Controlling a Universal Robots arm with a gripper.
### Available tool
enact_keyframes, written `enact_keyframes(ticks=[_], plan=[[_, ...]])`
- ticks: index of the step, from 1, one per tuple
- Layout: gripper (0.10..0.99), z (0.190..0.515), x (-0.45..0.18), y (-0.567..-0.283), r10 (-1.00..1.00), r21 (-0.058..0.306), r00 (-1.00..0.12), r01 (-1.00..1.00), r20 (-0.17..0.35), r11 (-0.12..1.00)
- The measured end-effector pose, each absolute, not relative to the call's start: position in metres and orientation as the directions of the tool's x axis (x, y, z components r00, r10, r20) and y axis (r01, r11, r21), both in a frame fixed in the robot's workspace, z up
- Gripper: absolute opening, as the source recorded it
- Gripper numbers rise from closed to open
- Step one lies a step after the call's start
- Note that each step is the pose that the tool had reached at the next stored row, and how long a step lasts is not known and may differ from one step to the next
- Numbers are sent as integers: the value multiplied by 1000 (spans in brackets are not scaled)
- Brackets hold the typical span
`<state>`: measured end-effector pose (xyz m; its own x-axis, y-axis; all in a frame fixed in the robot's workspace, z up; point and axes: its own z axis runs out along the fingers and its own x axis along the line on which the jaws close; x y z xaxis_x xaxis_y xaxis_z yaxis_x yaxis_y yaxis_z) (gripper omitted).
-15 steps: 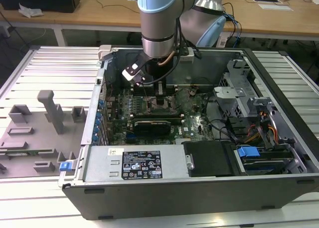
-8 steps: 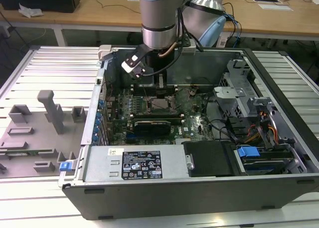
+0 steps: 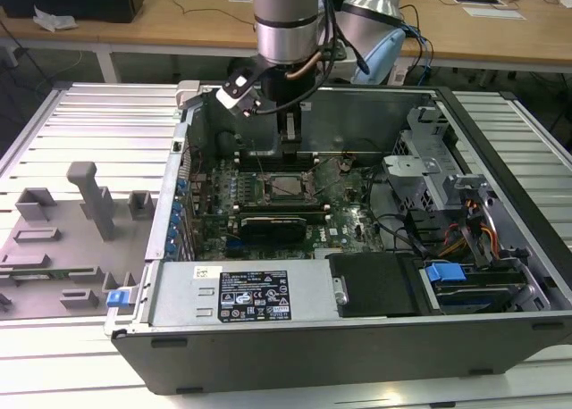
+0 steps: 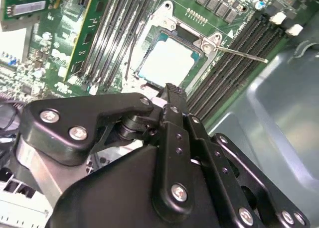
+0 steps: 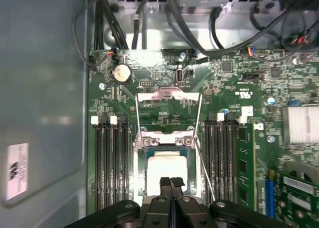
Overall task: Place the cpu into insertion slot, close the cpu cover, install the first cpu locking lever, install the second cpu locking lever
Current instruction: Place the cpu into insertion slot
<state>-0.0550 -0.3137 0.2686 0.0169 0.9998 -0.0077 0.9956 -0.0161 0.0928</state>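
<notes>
The claw (image 5: 172, 182) hangs low inside an open computer case (image 3: 357, 346). Its two black fingertips (image 5: 165, 181) are clenched flat against each other with nothing between them. In the exterior view the claw (image 3: 288, 139) sits at the end of the arm.

Directly beneath and just ahead of the claw tips lies the cpu (image 5: 166, 169), flat in the insertion slot (image 3: 266, 188), with its pale silver top facing up. In the second wrist view the cpu (image 4: 169, 58) is just past the tip of the closed fingers. Whether the tips touch it cannot be told.

The cpu cover (image 5: 164, 139) stands open, swung up and back from the chip. Its hinge end is on the far side of the chip from the claw.

A thin metal lever (image 4: 241, 53) angles out from one corner of the insertion slot and crosses the black memory slots (image 5: 222, 163) beside the claw. The green board (image 5: 164, 108) spreads out all around.

The case rests on a slatted metal table (image 3: 89, 114). Grey holders (image 3: 94, 199) stand well away from the claw.
</notes>
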Motion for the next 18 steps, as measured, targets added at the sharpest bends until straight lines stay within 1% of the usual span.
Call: enact_keyframes(ticks=[5,7,9,18], plan=[[106,271,-55,-314,1000,93,17,996,-8,-16],[106,271,-54,-314,1000,69,17,997,-8,-16],[106,271,-53,-314,1000,31,16,999,-7,-16],[106,271,-37,-314,1000,24,16,1000,-7,-16]])
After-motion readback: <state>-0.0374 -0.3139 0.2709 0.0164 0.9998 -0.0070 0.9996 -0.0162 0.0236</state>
